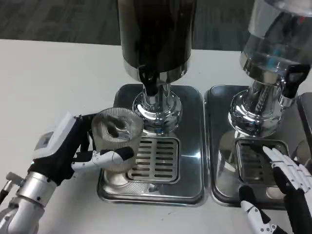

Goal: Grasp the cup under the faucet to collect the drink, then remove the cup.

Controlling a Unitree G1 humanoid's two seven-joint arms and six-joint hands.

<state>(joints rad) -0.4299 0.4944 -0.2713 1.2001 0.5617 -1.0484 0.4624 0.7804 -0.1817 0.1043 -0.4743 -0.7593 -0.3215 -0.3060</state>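
— Gripping the clear ribbed cup [116,139], the robot's left hand [73,148] wraps it from the side, fingers curled across its front wall. So where is the cup?

— In the air over the left edge of the steel drip tray [192,131] of the dark drink dispenser [156,34], just beside the slotted grate [155,159] — left of the black faucet [148,80], not beneath it. The cup looks empty, though the glare makes that hard to confirm.

— And the step in hand?

— By my reading, the grasp is made and the positioning is under way. Collecting the drink is not yet done.

— What does the next move call for?

— Likely a short move to the right and back, so the cup's mouth sits under the spout, kept upright and clear of the chrome column [157,105]. How the tap gets opened, I cannot judge from this view.

— The other hand?

— The right hand [292,180] rests loose over the grate of the neighbouring tray [222,141], fingers spread, holding nothing, under the clear dispenser [275,39].
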